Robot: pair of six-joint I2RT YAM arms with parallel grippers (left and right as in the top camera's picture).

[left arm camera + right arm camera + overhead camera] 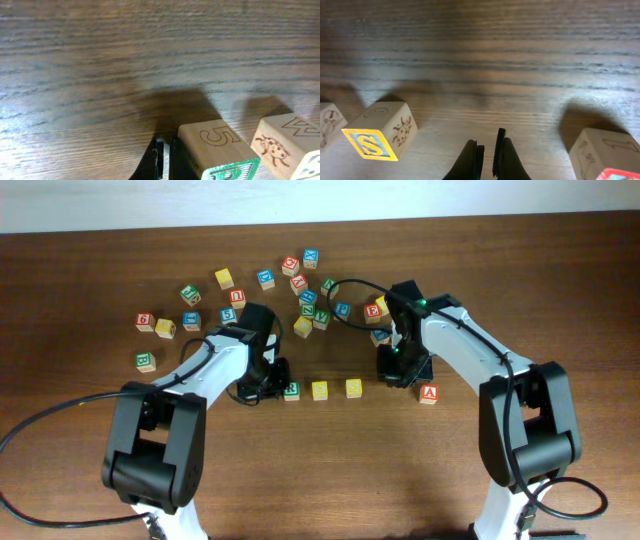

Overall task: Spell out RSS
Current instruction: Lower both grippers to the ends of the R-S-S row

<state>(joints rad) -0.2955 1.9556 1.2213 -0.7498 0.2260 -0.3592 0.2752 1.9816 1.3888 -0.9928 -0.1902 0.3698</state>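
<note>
Three blocks stand in a row at mid-table: a green-faced block point(291, 390), a yellow block point(319, 390) and a yellow S block point(354, 387). My left gripper point(270, 380) rests just left of the green block, fingers together and empty. In the left wrist view the fingers point(164, 160) sit beside the green-edged block point(215, 145), which has a 5 engraved on its side. My right gripper point(398, 370) is to the right of the row, shut and empty. In the right wrist view the fingers point(487, 152) are low over bare wood, with the yellow S block point(377, 132) to the left.
A red A block point(428, 393) lies right of my right gripper and shows in the right wrist view point(605, 155). Several loose letter blocks are scattered across the back, around one cluster point(305, 300). A green block point(145, 361) lies at the far left.
</note>
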